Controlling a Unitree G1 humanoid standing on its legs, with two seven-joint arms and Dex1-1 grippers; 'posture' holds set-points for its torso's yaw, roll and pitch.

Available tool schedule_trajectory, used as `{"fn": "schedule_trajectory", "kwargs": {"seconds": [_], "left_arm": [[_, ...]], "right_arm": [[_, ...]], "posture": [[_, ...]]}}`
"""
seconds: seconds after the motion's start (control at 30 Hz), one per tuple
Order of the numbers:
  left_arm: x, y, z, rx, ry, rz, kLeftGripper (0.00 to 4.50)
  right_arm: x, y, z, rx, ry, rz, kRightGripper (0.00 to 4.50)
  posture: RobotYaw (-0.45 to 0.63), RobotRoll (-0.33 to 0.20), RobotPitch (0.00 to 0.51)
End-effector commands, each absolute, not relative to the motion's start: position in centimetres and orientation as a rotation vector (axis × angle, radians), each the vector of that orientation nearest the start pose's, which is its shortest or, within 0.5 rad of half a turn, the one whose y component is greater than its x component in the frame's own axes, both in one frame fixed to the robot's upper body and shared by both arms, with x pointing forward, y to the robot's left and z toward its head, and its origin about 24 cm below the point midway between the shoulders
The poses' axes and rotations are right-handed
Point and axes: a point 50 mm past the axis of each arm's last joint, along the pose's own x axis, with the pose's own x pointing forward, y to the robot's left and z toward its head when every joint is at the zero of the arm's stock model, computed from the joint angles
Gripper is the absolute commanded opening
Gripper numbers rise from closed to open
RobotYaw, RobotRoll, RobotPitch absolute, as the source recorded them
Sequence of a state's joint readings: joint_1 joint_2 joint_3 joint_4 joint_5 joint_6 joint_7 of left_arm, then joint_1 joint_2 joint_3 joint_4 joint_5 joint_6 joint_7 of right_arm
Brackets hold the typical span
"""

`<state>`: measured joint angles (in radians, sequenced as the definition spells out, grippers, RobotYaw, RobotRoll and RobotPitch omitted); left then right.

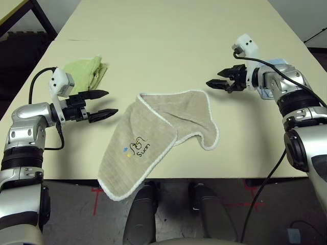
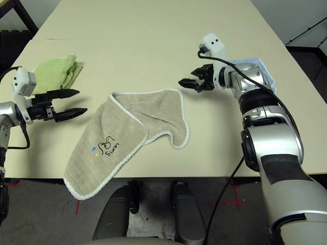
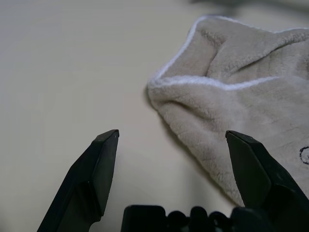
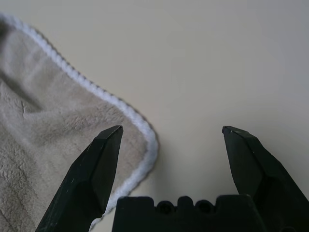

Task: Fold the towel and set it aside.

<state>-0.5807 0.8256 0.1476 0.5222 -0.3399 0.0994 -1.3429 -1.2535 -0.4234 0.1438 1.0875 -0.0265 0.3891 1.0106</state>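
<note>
both grippers, left gripper (image 1: 106, 104) and right gripper (image 1: 213, 80), gape wide, empty, flanking the towel (image 1: 153, 138).

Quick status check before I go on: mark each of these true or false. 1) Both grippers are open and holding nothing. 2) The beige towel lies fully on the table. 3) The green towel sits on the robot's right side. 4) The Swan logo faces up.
1) True: the left gripper and the right gripper hang with jaws apart, either side of the beige terry towel with white edging.
2) False: one corner droops over the near edge of the cream table.
3) False: the crumpled lime-green towel lies on the robot's left.
4) True: the embroidered logo is visible on top.
</note>
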Motion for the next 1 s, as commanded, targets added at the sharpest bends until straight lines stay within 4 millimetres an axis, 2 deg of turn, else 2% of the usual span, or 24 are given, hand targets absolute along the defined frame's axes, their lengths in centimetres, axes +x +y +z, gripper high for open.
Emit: {"fn": "schedule_trajectory", "kwargs": {"seconds": [0.03, 0.37, 0.5, 0.67, 1.0], "left_arm": [[30.0, 29.8, 17.9, 0.290, 0.088, -0.948, 4.48], [29.3, 28.4, 19.1, 0.288, 0.008, -1.040, 4.48], [29.2, 27.9, 19.2, 0.321, -0.035, -1.074, 4.48], [29.2, 27.5, 19.3, 0.278, -0.097, -1.073, 4.48], [29.3, 27.3, 18.9, 0.248, -0.087, -1.059, 4.48]], "right_arm": [[40.7, -16.3, 19.5, -0.361, 0.466, 0.819, 4.50], [40.6, -14.5, 20.6, -0.310, 0.530, 0.862, 4.50], [40.5, -14.5, 20.4, -0.306, 0.570, 0.855, 4.50], [40.6, -14.3, 20.3, -0.326, 0.588, 0.830, 4.50], [40.7, -13.2, 19.1, -0.372, 0.617, 0.811, 4.50]], "posture": [[0.00, 0.000, 0.220], [0.01, 0.000, 0.225], [0.02, 0.000, 0.229], [0.02, 0.000, 0.233], [0.01, 0.000, 0.246]]}}
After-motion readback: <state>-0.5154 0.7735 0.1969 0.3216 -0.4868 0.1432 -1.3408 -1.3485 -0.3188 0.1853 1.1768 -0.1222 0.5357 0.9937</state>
